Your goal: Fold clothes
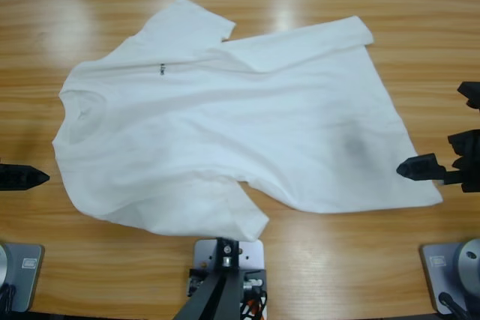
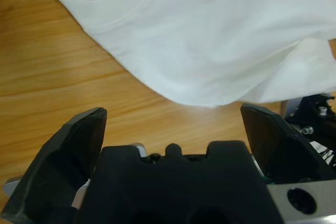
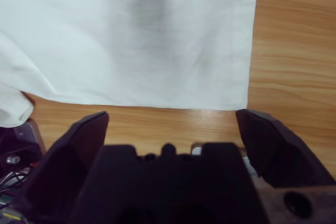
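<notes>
A white T-shirt (image 1: 240, 118) lies spread flat on the wooden table, its round neck (image 1: 79, 106) to the left and its hem to the right. It has a tiny dark chest mark (image 1: 162, 70) and a grey smudge (image 1: 352, 148) near the hem. My left gripper (image 1: 34, 177) is open just off the shirt's near shoulder, with white cloth (image 2: 220, 30) ahead of its jaws (image 2: 173, 116). My right gripper (image 1: 414, 168) is open at the hem's near corner. Its view shows the smudge (image 3: 149, 6) and the hem edge (image 3: 157, 103). Neither gripper touches the shirt.
Bare tabletop (image 1: 337, 260) runs along the front, below the near sleeve (image 1: 232, 219). The far sleeve (image 1: 202, 24) reaches toward the table's back edge. More black parts of the right arm (image 1: 469, 95) show at the right edge.
</notes>
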